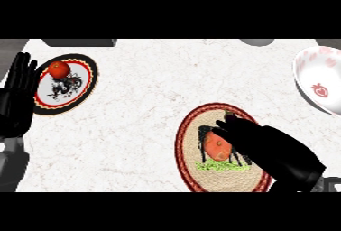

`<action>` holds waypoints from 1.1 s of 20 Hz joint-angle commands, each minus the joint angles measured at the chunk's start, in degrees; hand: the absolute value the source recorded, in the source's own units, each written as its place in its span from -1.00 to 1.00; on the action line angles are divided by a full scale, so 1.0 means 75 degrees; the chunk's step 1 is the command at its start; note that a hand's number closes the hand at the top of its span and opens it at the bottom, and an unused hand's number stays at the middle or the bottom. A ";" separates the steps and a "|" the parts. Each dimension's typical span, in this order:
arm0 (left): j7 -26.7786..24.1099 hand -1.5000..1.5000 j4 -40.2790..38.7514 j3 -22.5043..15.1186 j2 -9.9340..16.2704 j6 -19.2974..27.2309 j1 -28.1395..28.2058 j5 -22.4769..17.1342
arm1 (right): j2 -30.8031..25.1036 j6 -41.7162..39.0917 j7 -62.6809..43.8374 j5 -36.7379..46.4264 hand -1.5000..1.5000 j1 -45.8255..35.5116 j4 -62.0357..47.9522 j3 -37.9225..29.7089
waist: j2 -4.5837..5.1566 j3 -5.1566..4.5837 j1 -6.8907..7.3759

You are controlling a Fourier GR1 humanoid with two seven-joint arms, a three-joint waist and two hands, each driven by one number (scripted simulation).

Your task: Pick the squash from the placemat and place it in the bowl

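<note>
We see the right hand [256, 137], black and smooth, lying over the round mat [193, 135]. Its fingers reach left over the upper right side of the squash [217, 147], but they do not yet grip it. The squash is orange, smooth and egg-shaped. It lies in the middle of the mat, on a picture of a dark animal with green grass under it. The mat looks woven, like tan straw, with a dark red rope edge.

Up and to the right of the mat, well apart from it, is the bowl [318, 72]. It is white and shiny, with pink marks on its wall and a red strawberry inside.

Far to the left of the mat is a plate [88, 76] with a black and red rim. A round red tomato [59, 69] sits on it. The left hand [19, 97] rests just beside the plate, flat, with its fingers straight and pointing up.

The counter [140, 117] is white stone with faint specks.
</note>
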State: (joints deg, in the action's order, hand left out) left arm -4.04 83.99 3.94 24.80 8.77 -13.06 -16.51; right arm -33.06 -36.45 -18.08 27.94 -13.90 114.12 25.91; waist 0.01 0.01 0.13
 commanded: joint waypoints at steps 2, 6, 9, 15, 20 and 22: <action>0.0039 0.00 -0.0408 0.0307 0.0052 -0.0346 -0.0357 0.0110 | 0.0465 0.0188 0.0963 0.0793 -1.00 -0.0213 -0.1131 -0.0106 | 0.0008 -0.0001 -0.0004; 0.0424 0.00 0.0484 0.0509 0.0045 -0.0362 0.0069 0.0049 | 0.0347 0.0703 0.2041 0.1224 -1.00 0.0434 -0.1329 -0.0212 | -0.0002 0.0001 -0.0007; 0.0452 0.00 0.0409 0.0389 -0.0226 -0.0295 0.0034 0.0321 | 0.0852 0.0768 0.1922 0.1868 -1.00 0.0597 -0.1297 0.0282 | -0.0007 0.0000 -0.0013; 0.0293 0.00 0.0463 0.0614 -0.0344 -0.0542 0.0259 0.0415 | 0.1344 0.1086 0.2416 0.2701 -1.00 0.0444 -0.2109 0.0431 | -0.0004 0.0000 0.0005; 0.0306 0.00 0.0552 0.0745 -0.0462 -0.0697 0.0279 0.0513 | 0.1757 0.0597 0.2419 0.2912 -1.00 -0.0060 -0.2676 0.0041 | -0.0004 -0.0001 0.0023; 0.0228 0.00 0.0433 0.0683 -0.0694 -0.0683 0.0325 0.0744 | 0.1662 0.0466 0.2569 0.2984 -1.00 0.0404 -0.2122 -0.0182 | -0.0006 -0.0001 -0.0012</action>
State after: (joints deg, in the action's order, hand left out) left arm -2.35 85.92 9.01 21.10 4.11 -12.32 -12.25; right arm -21.98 -32.13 0.34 47.99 -12.05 97.75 25.50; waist -0.01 0.01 0.08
